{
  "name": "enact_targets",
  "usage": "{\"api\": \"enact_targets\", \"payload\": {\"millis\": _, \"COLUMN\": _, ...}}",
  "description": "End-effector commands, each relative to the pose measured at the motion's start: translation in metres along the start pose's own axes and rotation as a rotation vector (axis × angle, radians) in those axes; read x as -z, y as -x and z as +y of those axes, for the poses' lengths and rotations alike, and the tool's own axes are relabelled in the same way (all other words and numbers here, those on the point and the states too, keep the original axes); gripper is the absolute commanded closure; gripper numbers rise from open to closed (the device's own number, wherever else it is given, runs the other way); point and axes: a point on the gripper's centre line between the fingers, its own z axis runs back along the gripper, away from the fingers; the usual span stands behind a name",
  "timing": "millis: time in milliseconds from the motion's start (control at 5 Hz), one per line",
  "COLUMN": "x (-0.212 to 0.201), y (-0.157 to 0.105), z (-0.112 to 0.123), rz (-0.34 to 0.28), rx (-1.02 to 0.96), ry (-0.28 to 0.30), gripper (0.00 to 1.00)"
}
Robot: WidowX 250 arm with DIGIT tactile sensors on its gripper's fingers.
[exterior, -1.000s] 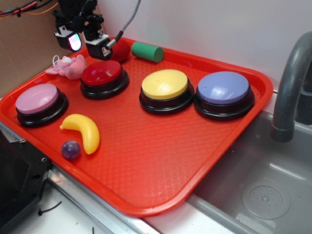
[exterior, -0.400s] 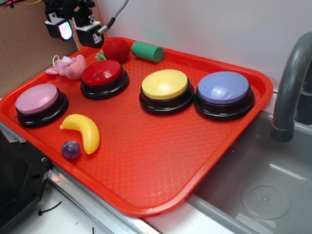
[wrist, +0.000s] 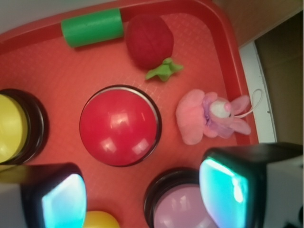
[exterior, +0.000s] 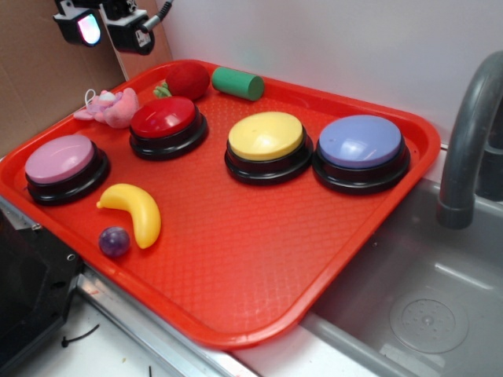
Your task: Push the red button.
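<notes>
Red button (exterior: 163,118) seated on black base at rear left of red tray (exterior: 236,259), dome glossy and unobstructed; nothing touching it. Directly behind: fuzzy red plush ball (exterior: 187,79) with green leaves, close to but apart from the base. Green cylinder (exterior: 237,83) further right along rear rim. Pink plush toy (exterior: 110,107) just beside button on its left. Pink-topped button (exterior: 60,159) nearer the front-left corner; yellow button (exterior: 266,136) and blue button (exterior: 361,142) in line to the right. Yellow banana (exterior: 135,210) and small purple ball (exterior: 114,241) at tray front, well clear. Sink (exterior: 424,298) and faucet (exterior: 468,133) off to the right, not involved. Gripper (exterior: 106,27) high above rear-left corner of tray, well apart from all objects; fingers (wrist: 228,187) spread wide in wrist view, holding nothing, button visible between and ahead of them. Judged step: hovering clear of target, press not evidenced either way. Next move, if contact required: lateral shift to centre over the dome, then straight descent onto its top, clear of plush ball and pink toy on either side. Closing the fingers first advisable for a single firm contact point.
</notes>
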Motion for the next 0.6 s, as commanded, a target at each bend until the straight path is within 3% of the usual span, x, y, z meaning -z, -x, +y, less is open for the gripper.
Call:
{"api": "enact_targets", "payload": {"millis": 0, "x": -0.0299, "y": -0.0065, "z": 0.0001, "rz": -0.089, "rx": -0.002, "ry": -0.005, "gripper": 0.0}}
{"api": "enact_targets", "payload": {"millis": 400, "x": -0.0364, "y": -0.0035, "z": 0.0021, "rz": -0.127, "rx": 0.0, "ry": 0.026, "gripper": 0.0}}
